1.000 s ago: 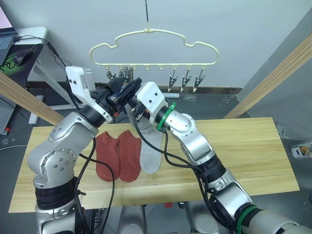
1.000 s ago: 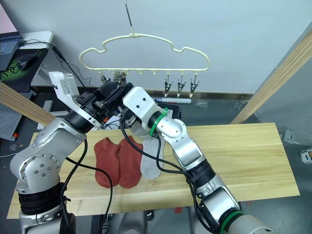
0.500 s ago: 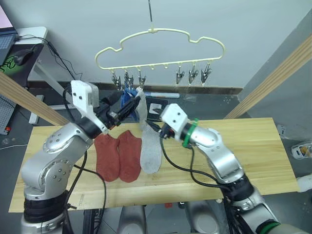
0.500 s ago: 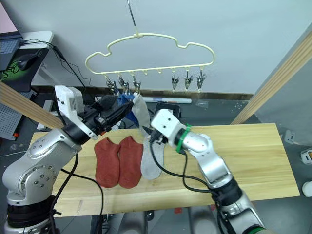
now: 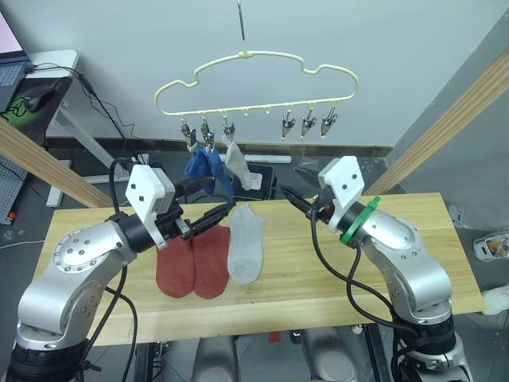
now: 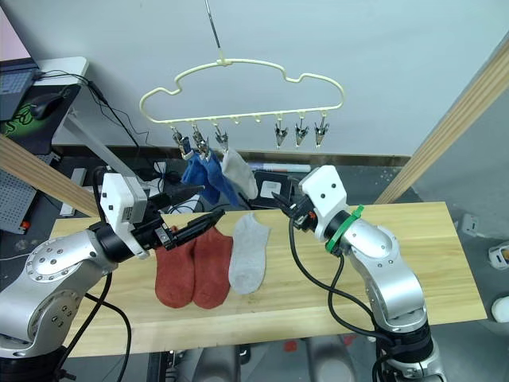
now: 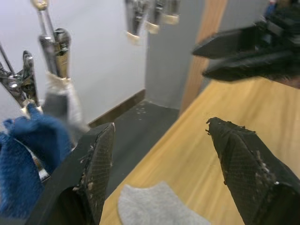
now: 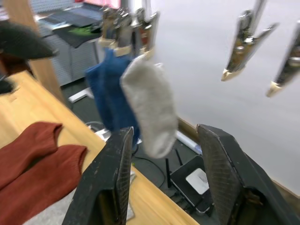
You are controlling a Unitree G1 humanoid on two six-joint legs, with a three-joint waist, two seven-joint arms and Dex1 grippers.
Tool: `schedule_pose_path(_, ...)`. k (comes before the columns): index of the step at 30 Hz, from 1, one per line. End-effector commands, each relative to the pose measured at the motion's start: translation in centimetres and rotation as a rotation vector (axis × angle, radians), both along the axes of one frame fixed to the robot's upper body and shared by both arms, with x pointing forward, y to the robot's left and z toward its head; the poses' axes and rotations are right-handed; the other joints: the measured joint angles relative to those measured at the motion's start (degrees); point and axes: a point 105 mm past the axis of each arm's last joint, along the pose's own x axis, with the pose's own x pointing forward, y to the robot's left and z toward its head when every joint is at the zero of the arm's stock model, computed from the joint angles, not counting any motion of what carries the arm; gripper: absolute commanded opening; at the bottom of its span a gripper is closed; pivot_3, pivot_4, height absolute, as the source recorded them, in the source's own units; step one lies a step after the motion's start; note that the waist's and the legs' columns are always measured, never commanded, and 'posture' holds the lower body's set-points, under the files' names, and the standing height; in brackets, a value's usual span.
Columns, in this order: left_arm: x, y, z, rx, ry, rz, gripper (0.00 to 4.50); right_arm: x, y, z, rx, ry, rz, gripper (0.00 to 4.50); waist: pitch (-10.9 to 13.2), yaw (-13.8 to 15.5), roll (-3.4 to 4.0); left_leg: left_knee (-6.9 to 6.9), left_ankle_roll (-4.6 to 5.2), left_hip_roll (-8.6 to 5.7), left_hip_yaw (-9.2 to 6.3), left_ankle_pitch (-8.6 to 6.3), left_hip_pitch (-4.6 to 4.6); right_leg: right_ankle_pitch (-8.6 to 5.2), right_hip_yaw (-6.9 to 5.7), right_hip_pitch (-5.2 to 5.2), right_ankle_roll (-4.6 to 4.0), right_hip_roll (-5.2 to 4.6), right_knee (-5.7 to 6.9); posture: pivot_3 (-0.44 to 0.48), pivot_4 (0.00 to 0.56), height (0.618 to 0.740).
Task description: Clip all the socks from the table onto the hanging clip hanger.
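Note:
The pale-yellow clip hanger [image 5: 254, 72] hangs above the table's far edge. Its three left clips hold two blue socks [image 5: 205, 169] and a light grey sock [image 5: 237, 161]; the three right clips [image 5: 306, 123] are bare. On the table [image 5: 413, 239] two rust-red socks [image 5: 193, 264] lie side by side, with another grey sock [image 5: 246, 251] to their right. My left gripper [image 5: 223, 213] hovers open over the red socks, below the hanging blue ones. Right of the hanging grey sock, my right gripper [image 5: 290, 183] is open and holds nothing.
Slanted wooden poles cross at the left [image 5: 40, 155] and the right [image 5: 453, 119]. A desk with a mouse [image 5: 32, 87] stands at the far left. Bare planks stretch along the table's right half.
Both grippers have drawn back from the hanger. The right arm swung out to the right and the left dropped toward the table. The grey sock now hangs from the third clip.

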Motion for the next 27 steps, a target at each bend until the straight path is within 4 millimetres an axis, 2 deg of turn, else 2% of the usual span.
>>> schedule_pose_path(1, -0.6, -0.1, 0.5, 0.03, -0.042, -0.036, 3.44, -1.0, -0.4, 1.7, 0.05, -0.051, -0.009, 2.22, -0.38, -0.03, -0.02, 0.0, 0.0, 0.0, 0.0, 0.0, 0.0, 0.0, 0.0, 0.0, 0.0, 0.03, 0.0, -0.149, 0.261, 0.74)
schedule_pose_path(12, -0.5, -0.2, 0.5, 0.032, -0.063, -0.029, 3.44, -0.4, -0.3, 1.8, 0.051, -0.047, -0.037, 2.22, -0.82, -0.06, -0.04, 0.02, 0.02, -0.02, 0.01, 0.01, 0.0, 0.0, 0.02, 0.0, 0.0, 0.09, 0.01, -0.124, 0.27, 0.74)
schedule_pose_path(23, -1.0, 0.1, 0.7, -0.001, -0.052, 0.013, 3.44, 0.0, 0.5, 3.4, 0.11, -0.098, -0.067, 2.22, -0.69, 0.01, 0.05, 0.01, 0.04, 0.0, 0.0, 0.01, 0.01, -0.01, 0.05, 0.0, 0.01, 0.11, 0.01, -0.117, 0.371, 0.74)
schedule_pose_path(26, -0.9, -0.1, 0.8, 0.0, -0.049, 0.008, 3.44, 0.0, 0.6, 3.3, 0.121, -0.087, -0.072, 1.67, -0.57, 0.04, 0.13, 0.01, 0.05, -0.01, 0.02, 0.0, 0.02, -0.02, 0.07, 0.0, 0.02, 0.12, 0.0, -0.121, 0.383, 0.74)
schedule_pose_path(27, -0.8, -0.2, 0.8, -0.003, -0.048, 0.005, 3.44, 0.0, 0.8, 3.2, 0.12, -0.082, -0.068, 1.32, -0.52, 0.06, 0.15, 0.0, 0.05, -0.01, 0.01, 0.0, 0.01, -0.03, 0.08, 0.0, 0.03, 0.12, 0.0, -0.122, 0.386, 0.74)
